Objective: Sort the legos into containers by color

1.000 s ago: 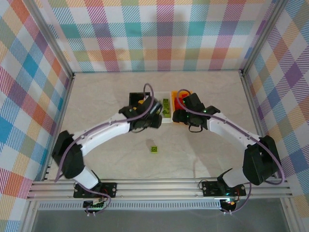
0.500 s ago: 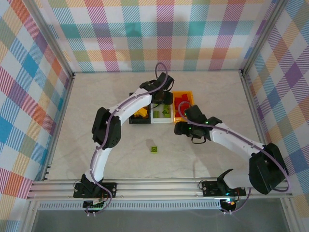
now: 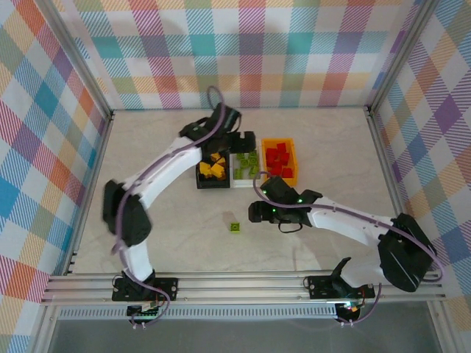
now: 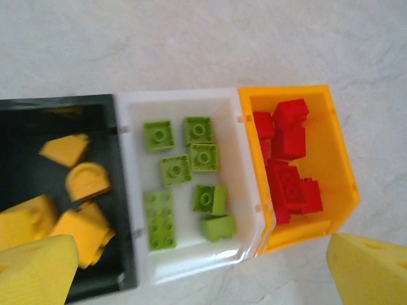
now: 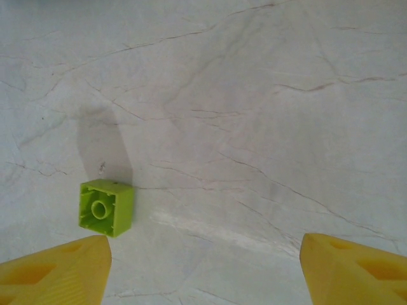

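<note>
Left gripper [image 4: 206, 273], fingers apart, hangs over the black bin [image 4: 63, 101], white bin [image 4: 178, 95] and orange bin [image 4: 340, 171]. Right gripper [image 5: 203, 273], fingers also apart, hangs by a green lego [image 5: 106, 207] on the table [image 5: 254, 95].

A lime green lego [image 5: 106, 207] (hollow underside up) lies on the marbled table [image 5: 254, 114], beside the spread right claw [image 5: 206, 273].

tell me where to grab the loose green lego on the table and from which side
Pinch its two opposite flat side walls, coming straight down from above. The green lego sits flat, hollow underside up, alone on the table, so every side is free. The open right end effector looks best placed.
</note>
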Robot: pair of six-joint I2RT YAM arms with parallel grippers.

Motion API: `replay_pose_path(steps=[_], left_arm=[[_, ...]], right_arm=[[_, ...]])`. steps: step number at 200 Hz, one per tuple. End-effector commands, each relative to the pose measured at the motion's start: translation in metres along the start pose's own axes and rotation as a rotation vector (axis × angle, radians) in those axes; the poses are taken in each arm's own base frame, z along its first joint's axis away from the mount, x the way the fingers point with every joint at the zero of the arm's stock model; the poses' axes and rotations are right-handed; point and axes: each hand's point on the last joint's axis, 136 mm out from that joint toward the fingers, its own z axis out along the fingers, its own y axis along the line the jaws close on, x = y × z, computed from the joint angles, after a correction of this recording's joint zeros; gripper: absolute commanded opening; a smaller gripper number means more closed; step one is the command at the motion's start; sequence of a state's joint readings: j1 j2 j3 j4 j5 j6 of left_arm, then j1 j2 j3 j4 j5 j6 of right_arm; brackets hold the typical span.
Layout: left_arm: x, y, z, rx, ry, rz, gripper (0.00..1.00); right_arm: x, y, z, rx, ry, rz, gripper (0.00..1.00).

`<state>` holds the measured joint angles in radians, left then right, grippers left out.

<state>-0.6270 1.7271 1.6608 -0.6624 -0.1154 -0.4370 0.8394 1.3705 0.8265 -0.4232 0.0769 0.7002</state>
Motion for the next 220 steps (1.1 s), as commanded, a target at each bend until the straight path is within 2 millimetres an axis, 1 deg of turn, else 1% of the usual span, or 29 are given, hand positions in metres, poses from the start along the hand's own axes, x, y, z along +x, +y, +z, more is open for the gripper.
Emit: replay_pose_path(steps=[1,13,26,42,60,71,84,92,106,125,163,183,203,212,220], left_arm=[[0.004,0.028,-0.053,-0.009,-0.127,-0.082,1.00],[0.025,0.056,-0.071,-0.070,-0.148,-0.113,1.00],[0.056,0.091,-0.085,-0.158,-0.139,-0.137,1.00],[0.092,0.126,-0.102,-0.239,-0.129,-0.164,1.00],[0.128,0.158,-0.116,-0.303,-0.110,-0.188,1.00],[0.144,0.174,-0.124,-0.339,-0.113,-0.208,1.00],[0.159,0.188,-0.131,-0.361,-0.122,-0.227,1.00],[0.166,0.194,-0.135,-0.364,-0.132,-0.242,1.00],[0.173,0.198,-0.138,-0.350,-0.148,-0.266,1.00],[0.178,0.200,-0.139,-0.335,-0.156,-0.287,1.00],[0.179,0.205,-0.138,-0.373,-0.147,-0.308,1.00],[0.177,0.203,-0.135,-0.375,-0.144,-0.312,1.00],[0.172,0.199,-0.135,-0.363,-0.150,-0.314,1.00],[0.169,0.197,-0.134,-0.360,-0.155,-0.313,1.00],[0.167,0.196,-0.135,-0.355,-0.162,-0.315,1.00]], right_arm=[[-0.010,0.026,0.006,-0.046,-0.014,-0.009,0.78],[-0.008,0.032,0.013,-0.041,0.006,-0.023,0.78],[-0.006,0.041,0.020,-0.041,0.023,-0.051,0.78],[-0.001,0.052,0.029,-0.036,0.047,-0.080,0.78],[0.004,0.058,0.040,-0.023,0.077,-0.098,0.78],[0.008,0.061,0.046,-0.010,0.095,-0.108,0.77],[0.011,0.064,0.053,0.005,0.111,-0.124,0.76],[0.012,0.066,0.057,0.016,0.118,-0.131,0.75],[0.016,0.065,0.064,0.055,0.139,-0.143,0.72],[0.021,0.063,0.071,0.103,0.164,-0.163,0.65],[0.039,0.060,0.077,0.146,0.219,-0.185,0.47],[0.043,0.062,0.076,0.141,0.221,-0.191,0.40],[0.038,0.064,0.073,0.135,0.200,-0.195,0.33],[0.031,0.068,0.068,0.127,0.173,-0.205,0.30],[0.020,0.073,0.062,0.122,0.141,-0.216,0.29]])
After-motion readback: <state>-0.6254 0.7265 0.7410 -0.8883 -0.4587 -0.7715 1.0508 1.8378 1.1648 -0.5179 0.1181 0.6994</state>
